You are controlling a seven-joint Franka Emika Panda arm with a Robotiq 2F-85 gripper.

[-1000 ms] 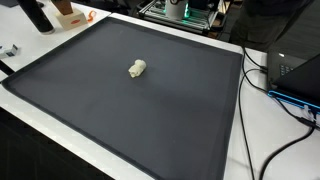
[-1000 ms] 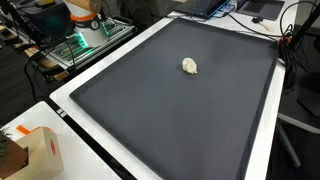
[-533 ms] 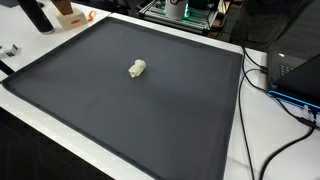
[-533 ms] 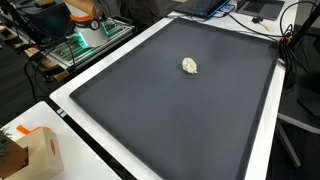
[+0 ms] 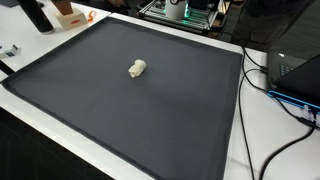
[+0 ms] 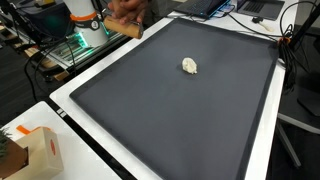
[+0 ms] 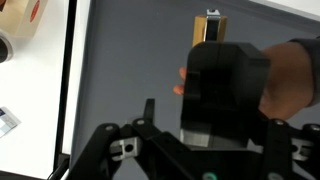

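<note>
Black block (image 7: 225,90) — in a hand (image 7: 292,80) — just ahead of end effector (image 7: 200,155), jaws spread

I get even overhead light; the small cream-coloured lump (image 5: 137,68) throws a faint shadow on the matte dark grey mat (image 5: 150,125). Wrist foreground is blurred.
</note>
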